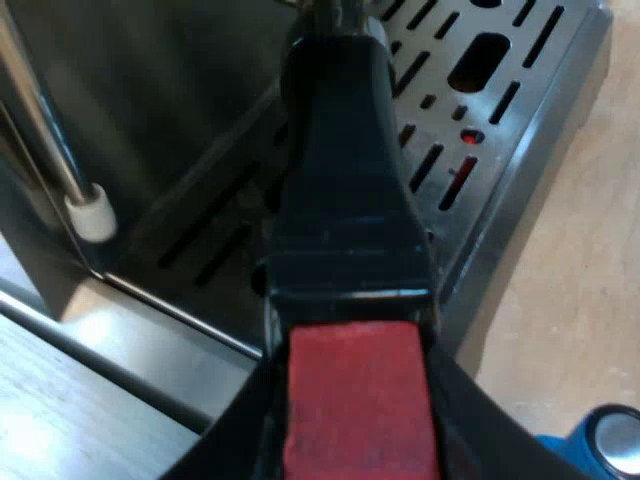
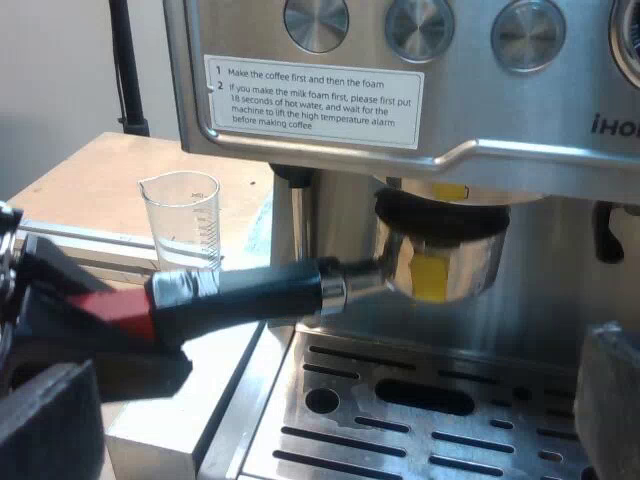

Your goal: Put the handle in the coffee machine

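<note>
Because the holder [image 2: 440, 262] has to be raised into the brew collar of the espresso machine [image 2: 400, 60] and then swung round to lock, the left gripper [image 1: 350, 440] is pinched tight on the red end [image 1: 355, 385] of the dark handle [image 2: 250, 290], one finger pressing each side; a grip that far out gives leverage for the turn. The metal bowl of the holder sits just below the collar at the machine's front, above the drip tray [image 1: 545, 120]; the handle juts out at a slant to the machine's front, and the holder is not yet seated. The right gripper [image 2: 325, 415] hangs before the machine's drip tray, fingers spread wide with nothing between them; it appears placed to observe, not to assist. A measuring glass [image 2: 183, 220] stands beside the machine; a blue tamper [image 1: 600, 445] lies just off the tray's corner; the steam wand [image 1: 60, 150] hangs by the tray's edge.
</note>
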`<state>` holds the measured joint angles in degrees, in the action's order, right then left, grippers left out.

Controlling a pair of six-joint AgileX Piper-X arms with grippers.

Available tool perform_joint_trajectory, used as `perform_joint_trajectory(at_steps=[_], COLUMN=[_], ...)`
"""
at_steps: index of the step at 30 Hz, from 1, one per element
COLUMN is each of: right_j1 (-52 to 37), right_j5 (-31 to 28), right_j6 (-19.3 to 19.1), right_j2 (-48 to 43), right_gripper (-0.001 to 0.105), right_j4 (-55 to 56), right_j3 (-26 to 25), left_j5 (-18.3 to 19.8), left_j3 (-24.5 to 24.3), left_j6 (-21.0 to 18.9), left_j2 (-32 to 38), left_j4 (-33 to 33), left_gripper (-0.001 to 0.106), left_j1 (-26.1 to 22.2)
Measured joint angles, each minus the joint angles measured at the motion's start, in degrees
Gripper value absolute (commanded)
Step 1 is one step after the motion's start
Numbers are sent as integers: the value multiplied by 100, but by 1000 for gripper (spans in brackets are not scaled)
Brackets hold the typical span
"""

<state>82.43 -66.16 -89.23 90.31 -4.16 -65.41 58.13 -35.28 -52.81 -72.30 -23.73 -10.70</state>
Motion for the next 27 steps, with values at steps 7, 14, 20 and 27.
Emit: perform_joint_trajectory(at_steps=[7, 14, 20, 27], right_j1=[0, 0, 0, 0], right_j5=[0, 0, 0, 0], right_j6=[0, 0, 0, 0], right_j2=[0, 0, 0, 0], right_gripper=[97, 97, 97, 97], right_j4=[0, 0, 0, 0], right_j3=[0, 0, 0, 0], left_j5=[-269, -248, 22, 106], left_j3=[-250, -312, -312, -312], left_j6=[0, 169, 169, 169], left_j2=[0, 0, 0, 0], left_j4=[-87, -326, -326, -326], left_gripper=[0, 0, 0, 0], left_j1=[0, 0, 0, 0])
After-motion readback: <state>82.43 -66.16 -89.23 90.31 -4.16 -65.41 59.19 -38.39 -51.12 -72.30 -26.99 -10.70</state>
